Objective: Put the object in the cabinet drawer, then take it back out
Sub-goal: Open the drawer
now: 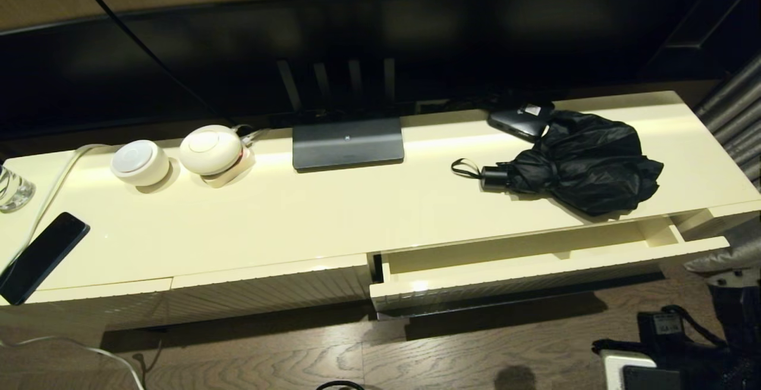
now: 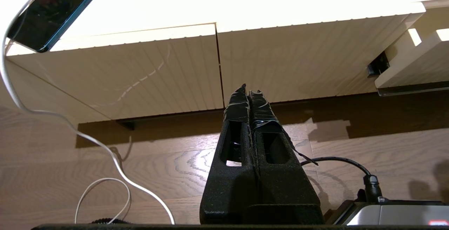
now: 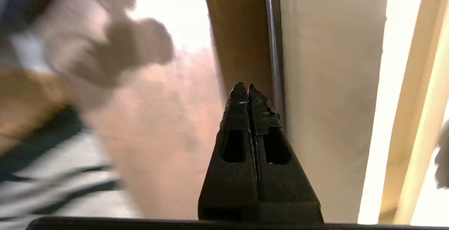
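The black folding umbrella (image 1: 585, 161) lies on the right part of the cream cabinet top (image 1: 333, 211), its short handle (image 1: 494, 177) and wrist loop pointing left. Below it the cabinet drawer (image 1: 535, 268) stands pulled partly out, and the part of its cream interior that shows is bare. The drawer's corner (image 2: 410, 72) also shows in the left wrist view. My left gripper (image 2: 247, 88) is shut with nothing in it, low over the wooden floor before the closed ribbed panel (image 2: 140, 75). My right gripper (image 3: 245, 85) is shut and empty beside a cream ribbed face with a dark strip. Only the right gripper shows in the head view.
A small flat black box (image 1: 520, 119) lies behind the umbrella. A dark router, two white round devices (image 1: 140, 163), a glass (image 1: 12, 191) and a dark phone (image 1: 41, 256) sit on the cabinet top. A white cable (image 2: 70, 124) trails on the floor.
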